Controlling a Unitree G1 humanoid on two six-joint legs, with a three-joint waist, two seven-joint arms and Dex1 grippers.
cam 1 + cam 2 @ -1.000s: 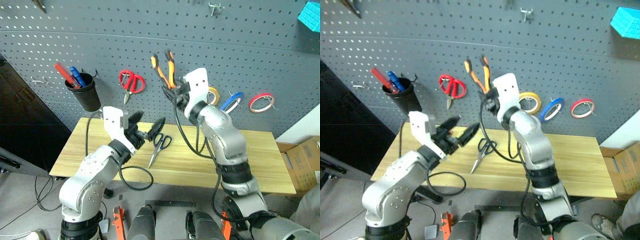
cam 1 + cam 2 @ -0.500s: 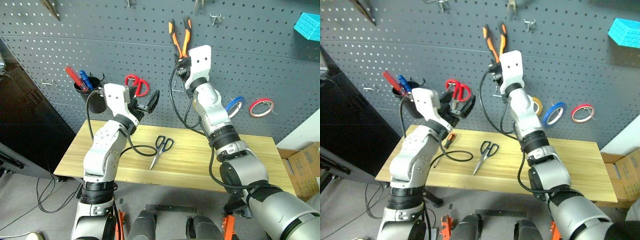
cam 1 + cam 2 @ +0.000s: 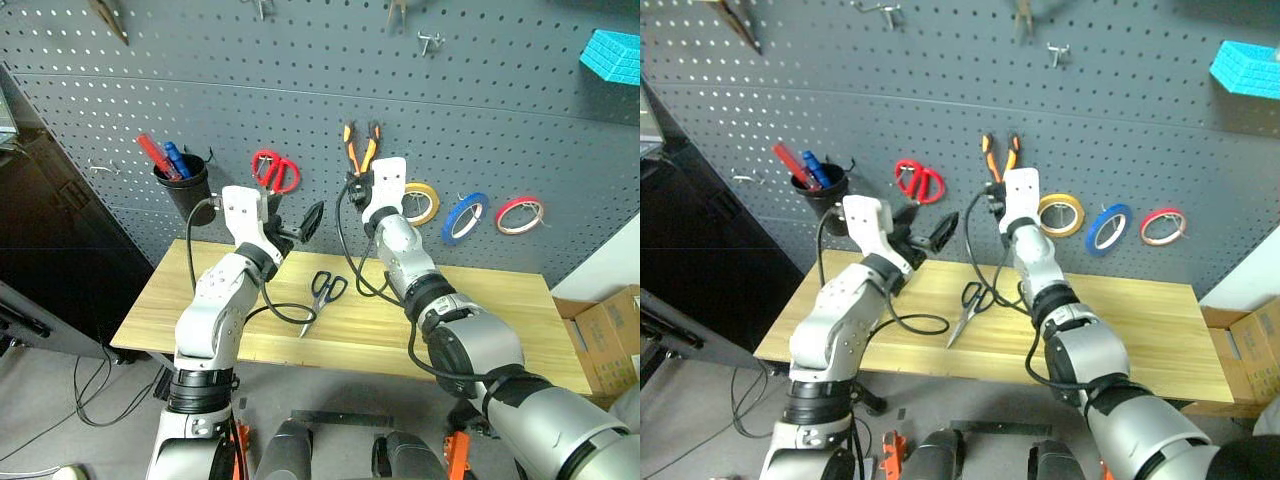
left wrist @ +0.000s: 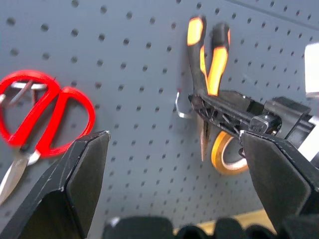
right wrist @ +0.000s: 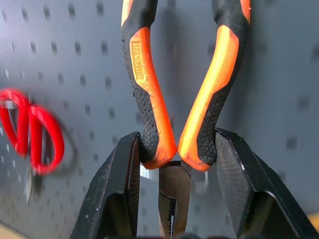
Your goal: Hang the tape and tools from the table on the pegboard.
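Head views: the right gripper [image 3: 357,178] clamps the pliers [image 3: 359,148], handles up, against the pegboard [image 3: 300,90]. The left gripper [image 3: 292,222] hangs wide open, empty. Dark scissors [image 3: 320,295] lie on the table [image 3: 510,330]; blue tape [image 3: 464,216] hangs.

Right wrist view: fingers [image 5: 117,194] pinch both pliers handles.

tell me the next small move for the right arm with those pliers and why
Probably ease the pliers forward so their spread handles slip over the bare metal hook on the pegboard. The right gripper holds them handles-up just in front of the board, with that hook right behind them, so they are not yet hung.
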